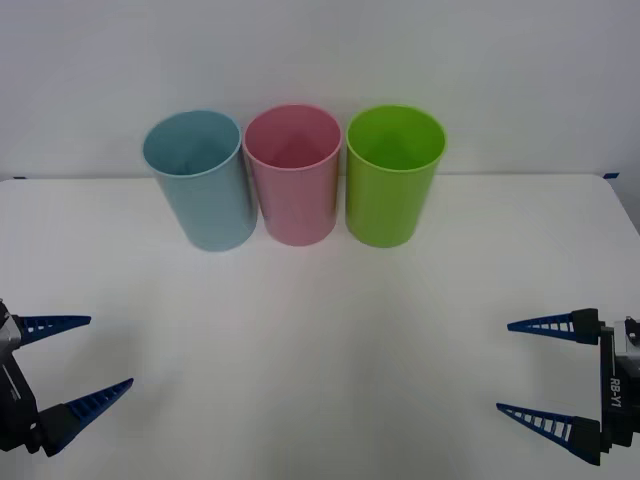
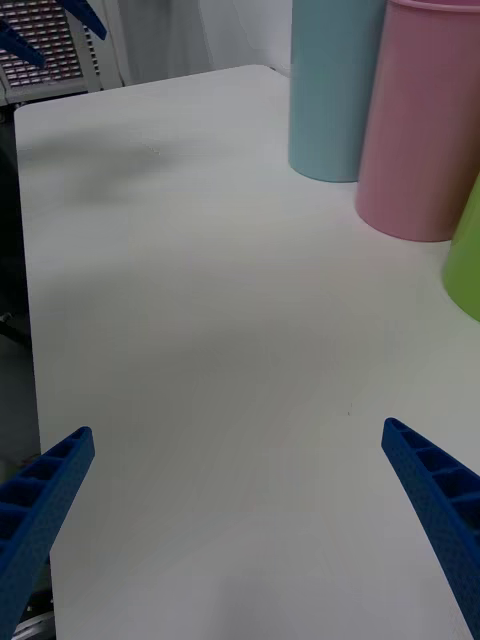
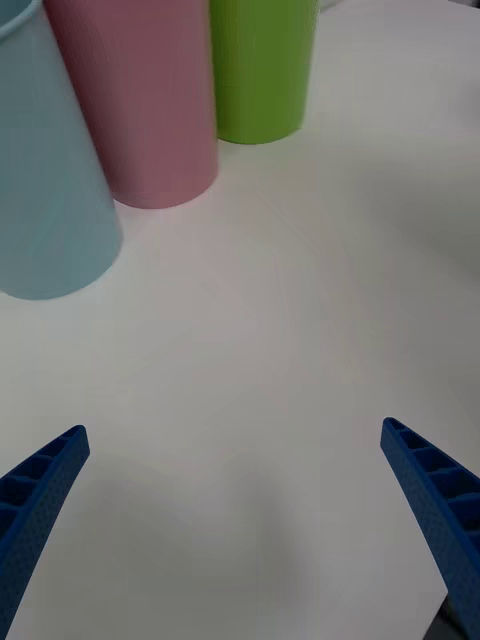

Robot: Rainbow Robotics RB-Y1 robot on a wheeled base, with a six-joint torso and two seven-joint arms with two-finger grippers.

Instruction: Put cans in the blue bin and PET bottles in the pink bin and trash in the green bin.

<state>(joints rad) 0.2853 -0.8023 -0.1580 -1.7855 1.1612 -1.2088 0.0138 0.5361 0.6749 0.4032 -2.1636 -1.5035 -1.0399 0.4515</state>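
Right pincer [image 1: 510, 367] wrist marked "RB-Y1"; bins unlabelled.

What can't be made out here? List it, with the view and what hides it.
- Blue bin, pink bin, green bin: bottoms inside, front view, hidden by their own walls.
- Bin rims: left wrist view, cut off by the picture edge.
- Left gripper and right gripper, both open: bodies cut off at the front view's edges.

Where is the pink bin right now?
In the front view, the pink bin stands upright at the table's far side, between the blue bin and green bin.
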